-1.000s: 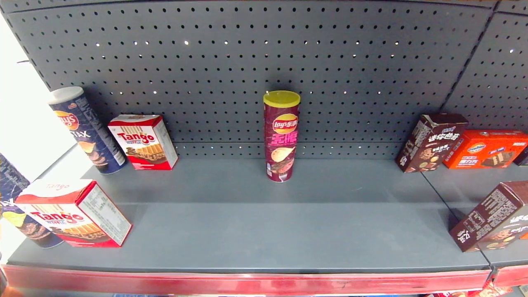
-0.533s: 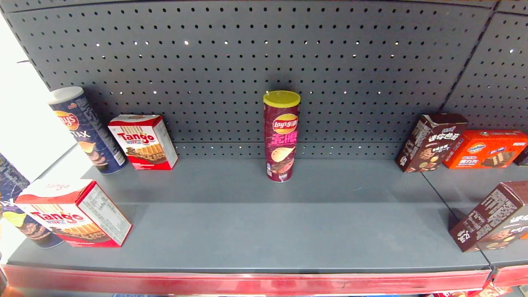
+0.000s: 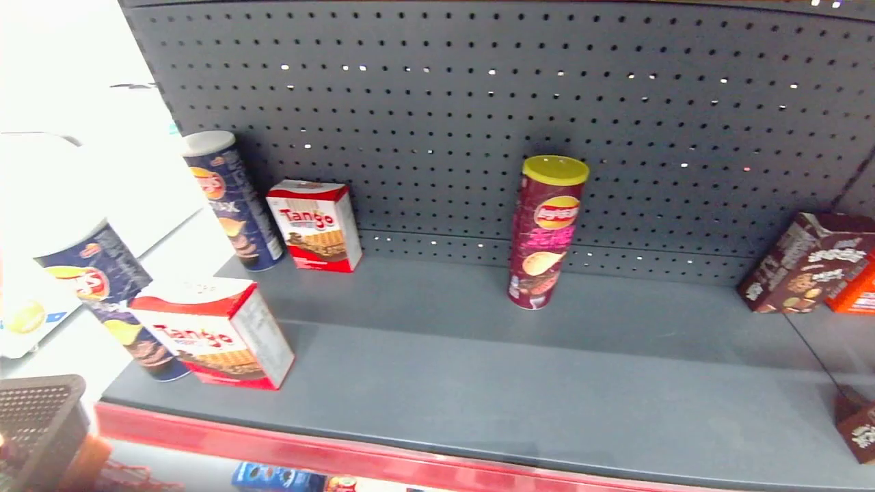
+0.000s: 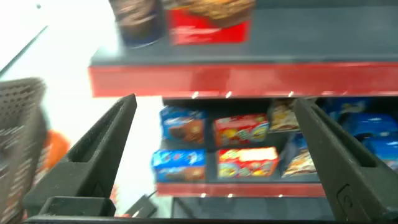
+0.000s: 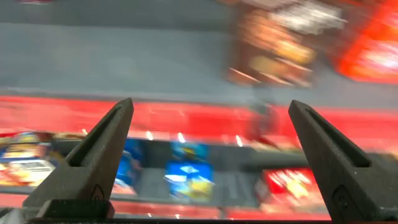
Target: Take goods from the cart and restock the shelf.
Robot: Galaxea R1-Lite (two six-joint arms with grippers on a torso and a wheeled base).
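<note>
The grey shelf (image 3: 519, 396) has a red front edge (image 4: 249, 81). A maroon chip can with a yellow lid (image 3: 547, 232) stands upright near the pegboard back. At the left stand two blue chip cans (image 3: 232, 198) (image 3: 113, 294) and two red-and-white wafer boxes (image 3: 316, 224) (image 3: 215, 331). A dark mesh cart basket (image 3: 37, 424) sits at the lower left, below the shelf. My left gripper (image 4: 214, 162) hangs open and empty in front of the lower shelves, with the basket (image 4: 18, 143) beside it. My right gripper (image 5: 211, 162) is open and empty, below the shelf's red edge (image 5: 186, 115).
Brown boxes (image 3: 806, 263) (image 5: 280, 43) and an orange box (image 3: 854, 294) stand at the shelf's right end. The lower shelf holds several blue and red snack packs (image 4: 239, 130). A wide bare stretch of shelf lies in front of the maroon can.
The head camera has turned left, so the whole picture has shifted right and the cart basket has come into view at the lower left. The goods on the shelf have not moved.
</note>
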